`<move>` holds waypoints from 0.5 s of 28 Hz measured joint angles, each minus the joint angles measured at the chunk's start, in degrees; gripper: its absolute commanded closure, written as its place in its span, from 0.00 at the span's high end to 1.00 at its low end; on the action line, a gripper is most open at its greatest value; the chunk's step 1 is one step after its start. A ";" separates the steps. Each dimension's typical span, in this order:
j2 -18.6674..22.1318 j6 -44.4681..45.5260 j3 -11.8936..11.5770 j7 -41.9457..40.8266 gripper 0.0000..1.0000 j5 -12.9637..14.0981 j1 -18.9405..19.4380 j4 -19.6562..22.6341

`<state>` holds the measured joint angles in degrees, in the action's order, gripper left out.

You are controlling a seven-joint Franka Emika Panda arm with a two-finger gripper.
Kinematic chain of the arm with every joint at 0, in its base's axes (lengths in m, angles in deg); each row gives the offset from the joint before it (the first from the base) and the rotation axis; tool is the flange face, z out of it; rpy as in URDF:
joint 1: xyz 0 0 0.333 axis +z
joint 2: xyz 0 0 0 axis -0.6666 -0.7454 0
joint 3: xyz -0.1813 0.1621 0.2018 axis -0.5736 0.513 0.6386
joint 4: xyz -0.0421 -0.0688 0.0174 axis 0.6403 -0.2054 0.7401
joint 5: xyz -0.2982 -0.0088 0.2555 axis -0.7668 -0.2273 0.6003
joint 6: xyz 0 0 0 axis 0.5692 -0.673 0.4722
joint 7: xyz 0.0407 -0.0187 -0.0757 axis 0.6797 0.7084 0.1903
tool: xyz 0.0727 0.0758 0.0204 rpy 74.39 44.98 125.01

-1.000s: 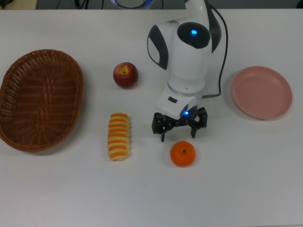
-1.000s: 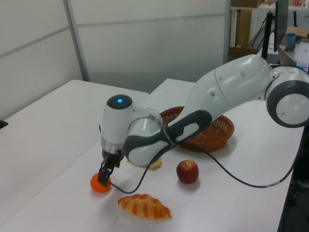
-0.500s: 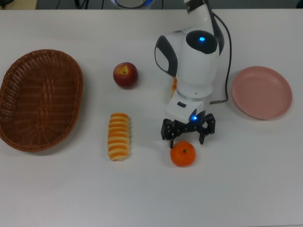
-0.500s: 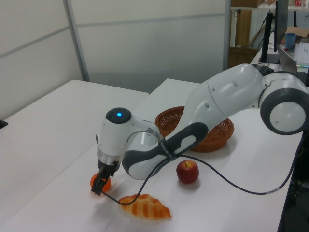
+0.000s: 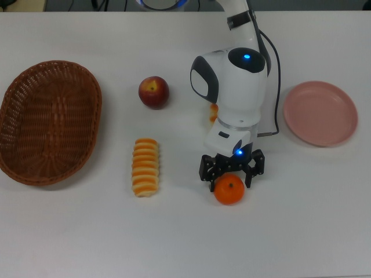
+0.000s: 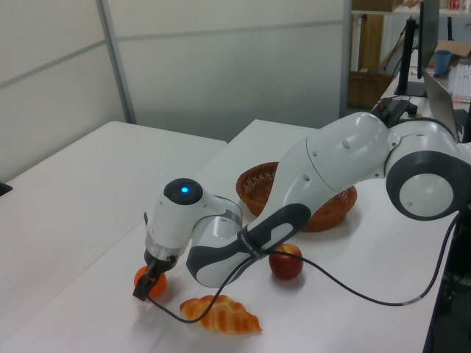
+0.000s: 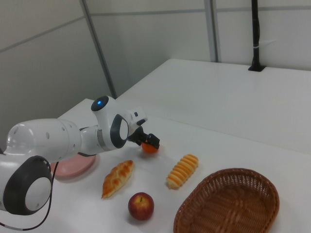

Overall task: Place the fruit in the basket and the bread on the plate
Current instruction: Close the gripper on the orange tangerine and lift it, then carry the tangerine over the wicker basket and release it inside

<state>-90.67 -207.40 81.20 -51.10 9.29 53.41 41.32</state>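
Top view: end effector [image 5: 231, 174] fingers apart, straddling tangerine [image 5: 229, 190] on desk [image 5: 185, 243]; basket [image 5: 49, 121] far toward top view's left.
Left view: fingers low beside tangerine [image 6: 146, 280].
Right view: same. Fruit-grasp step; next likely closing, lifting.

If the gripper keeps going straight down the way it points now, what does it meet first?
The tangerine. The gripper points down at the table with open fingers on either side of the fruit, so it would likely straddle it, then reach the tabletop; exact height is unclear.

In the top view: basket [image 5: 49, 121] far left, plate [image 5: 320, 113] right, tangerine [image 5: 229, 190] between.
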 measured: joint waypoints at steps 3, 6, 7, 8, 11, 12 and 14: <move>0.00 -0.03 -0.02 0.14 0.48 -0.31 0.00 -0.39; 0.00 -0.04 -0.08 0.57 0.28 -0.94 0.00 -0.57; -0.01 -0.04 -0.11 0.99 0.22 -1.12 0.00 -0.58; -0.02 -0.05 -0.13 1.24 0.19 -1.23 0.00 -0.59; -0.02 -0.05 -0.38 1.72 0.13 -1.30 0.00 -0.62; -0.02 -0.05 -0.50 1.85 0.10 -1.30 0.00 -0.64; 0.01 -0.06 -0.76 2.57 0.10 -1.28 -0.06 -0.77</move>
<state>-90.66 -207.46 80.43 -48.53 8.01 53.36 40.55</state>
